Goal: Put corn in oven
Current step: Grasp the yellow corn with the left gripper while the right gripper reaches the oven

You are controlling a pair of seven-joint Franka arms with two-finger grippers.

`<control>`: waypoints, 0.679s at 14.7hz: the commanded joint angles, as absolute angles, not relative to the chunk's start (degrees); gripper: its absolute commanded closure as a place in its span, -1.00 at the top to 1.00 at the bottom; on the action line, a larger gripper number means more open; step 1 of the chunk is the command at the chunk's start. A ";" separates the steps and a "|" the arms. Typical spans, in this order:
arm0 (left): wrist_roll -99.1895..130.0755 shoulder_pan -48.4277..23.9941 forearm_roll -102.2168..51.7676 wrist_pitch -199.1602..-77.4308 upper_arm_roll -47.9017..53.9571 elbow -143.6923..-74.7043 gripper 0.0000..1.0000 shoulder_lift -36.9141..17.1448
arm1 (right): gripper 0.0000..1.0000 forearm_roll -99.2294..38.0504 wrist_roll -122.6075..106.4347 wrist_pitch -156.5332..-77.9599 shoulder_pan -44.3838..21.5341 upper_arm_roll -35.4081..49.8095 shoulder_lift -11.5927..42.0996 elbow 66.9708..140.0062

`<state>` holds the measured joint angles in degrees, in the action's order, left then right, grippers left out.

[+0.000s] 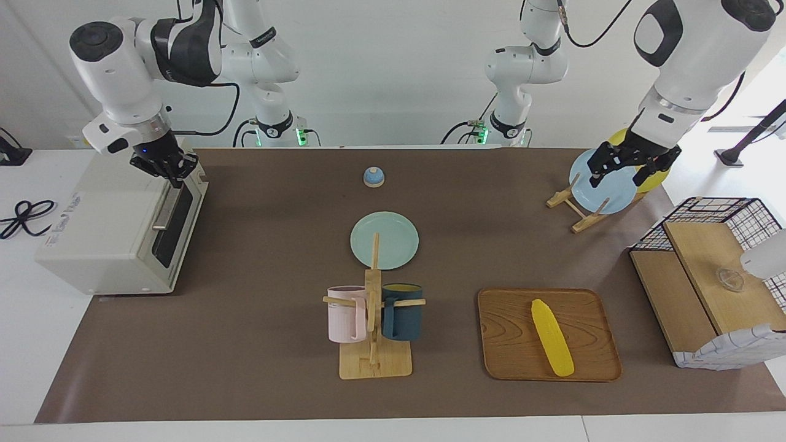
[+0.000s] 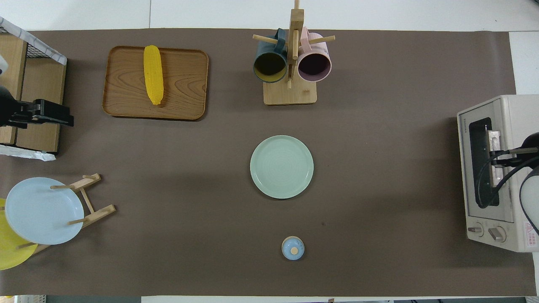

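Observation:
The yellow corn lies bare on a wooden tray toward the left arm's end of the table. The cream-white oven stands at the right arm's end with its dark glass door closed. My right gripper is down at the top of the door, shut at the middle of the metal handle. My left gripper hangs open and empty at the left arm's end of the table, well away from the corn.
A mug rack with a pink and a dark blue mug stands mid-table, with a green plate and a small blue knob nearer to the robots. A plate rack with a blue plate and a wire-and-wood basket sit at the left arm's end.

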<state>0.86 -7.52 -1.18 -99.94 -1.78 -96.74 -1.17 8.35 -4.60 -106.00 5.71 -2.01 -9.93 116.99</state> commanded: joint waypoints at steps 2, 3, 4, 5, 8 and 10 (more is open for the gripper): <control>0.88 -10.72 -0.44 -107.12 -2.20 -95.37 1.00 -9.55 | -1.00 9.14 -5.45 -111.87 8.79 -1.32 -9.32 120.93; 0.88 -10.81 -0.44 -108.36 -2.20 -94.23 1.00 -11.93 | -1.00 9.05 -5.36 -112.49 9.40 -1.32 -8.62 121.02; 0.88 -11.07 -0.35 -109.07 -2.20 -91.87 1.00 -15.61 | -1.00 9.05 -5.27 -112.59 9.58 -1.32 -8.09 121.03; 0.88 -11.94 -0.96 -109.16 -2.20 -88.45 1.00 -19.47 | -1.00 9.05 -5.27 -112.85 9.58 -1.32 -8.00 121.03; 0.97 -12.57 -3.16 -109.86 -2.20 -78.70 1.00 -30.02 | -1.00 9.14 -5.54 -112.76 9.67 -1.32 -7.21 121.03; 0.97 -13.27 -3.78 -111.61 -2.29 -72.80 1.00 -36.36 | -1.00 9.14 -5.45 -112.76 9.75 -1.32 -6.94 121.64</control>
<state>0.90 -12.33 -2.59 -111.24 -1.54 -82.15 -28.38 8.42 -4.61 -111.87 8.69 -1.98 -7.26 120.44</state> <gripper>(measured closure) 0.000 0.991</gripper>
